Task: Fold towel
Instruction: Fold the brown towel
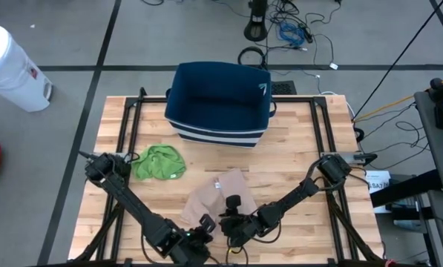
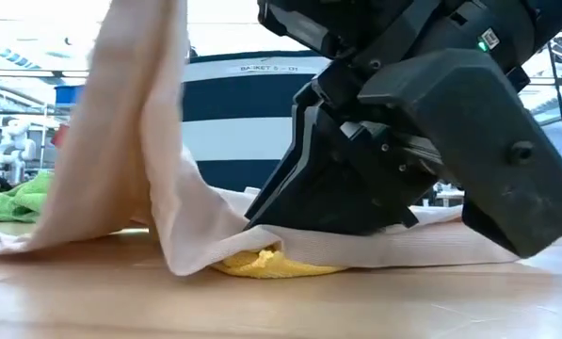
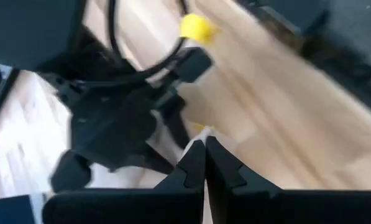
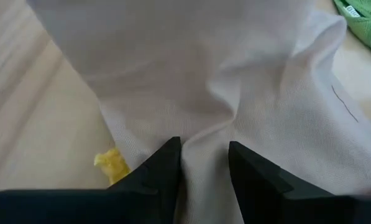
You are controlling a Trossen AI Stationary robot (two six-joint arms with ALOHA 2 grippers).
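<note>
The beige towel [image 1: 222,194] lies on the wooden table near its front edge, and part of it is pulled up into a hanging sheet [image 2: 135,113] that leaves the low view at the top. My right gripper [image 4: 204,152] sits low on the part of the towel that rests on the table [image 2: 422,247], part open, with a ridge of it between the fingers. My left gripper [image 3: 205,149] is beside it near the front edge [image 1: 200,231], raised and shut, with a sliver of pale cloth between its fingers. My left gripper is shut on a thin bit of the towel [image 3: 204,132] that shows just past its fingertips; the fingers hide which part it is. It points slanting down. The towel hangs from there as a slack sheet down to the table. My right gripper has a raised fold of the towel [image 4: 205,134] between its two parted fingers, not pinched. It comes in slanting down from the table's near right side. The cloth around the fold lies on the table, creased toward the fingers.
A yellow cloth [image 2: 262,264] peeks out from under the towel by the right gripper. A green cloth [image 1: 159,162] lies to the left of the towel. A navy basket with white stripes [image 1: 220,104] stands at the far edge. Bare wood spreads to the right.
</note>
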